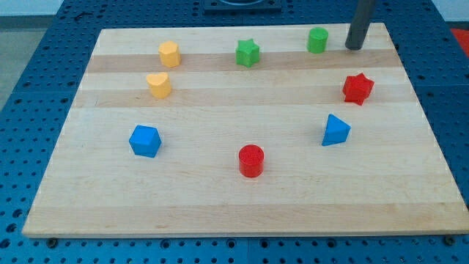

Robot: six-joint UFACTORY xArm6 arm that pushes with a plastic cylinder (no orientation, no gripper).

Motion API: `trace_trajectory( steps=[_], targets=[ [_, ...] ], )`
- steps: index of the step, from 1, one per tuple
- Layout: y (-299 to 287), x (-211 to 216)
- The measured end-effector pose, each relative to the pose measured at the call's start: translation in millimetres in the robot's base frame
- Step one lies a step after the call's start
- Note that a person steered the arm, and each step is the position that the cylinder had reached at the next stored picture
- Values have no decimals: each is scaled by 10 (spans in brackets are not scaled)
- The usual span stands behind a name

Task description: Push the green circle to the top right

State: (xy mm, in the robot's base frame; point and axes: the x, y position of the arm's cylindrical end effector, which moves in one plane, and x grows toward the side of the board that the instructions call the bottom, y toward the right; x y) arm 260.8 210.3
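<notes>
The green circle (pixel 317 39) is a short green cylinder standing near the top edge of the wooden board (pixel 242 198), right of centre. My tip (pixel 355 48) rests on the board just to the right of it, a small gap apart, not touching. The dark rod rises from the tip out of the view's top.
A green star (pixel 248 53) sits left of the green circle. A yellow hexagon (pixel 169 53) and a yellow heart (pixel 158 84) are at the upper left. A red star (pixel 357 88), a blue triangle (pixel 335 130), a red cylinder (pixel 250 160) and a blue cube (pixel 144 141) lie lower.
</notes>
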Motion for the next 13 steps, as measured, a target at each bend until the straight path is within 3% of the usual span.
trace_trajectory(
  steps=[2, 6, 7, 10, 13],
  targets=[
    [-226, 453],
    [-868, 515],
    [-1036, 948],
    [-1158, 1545],
    [-1361, 1521]
  ],
)
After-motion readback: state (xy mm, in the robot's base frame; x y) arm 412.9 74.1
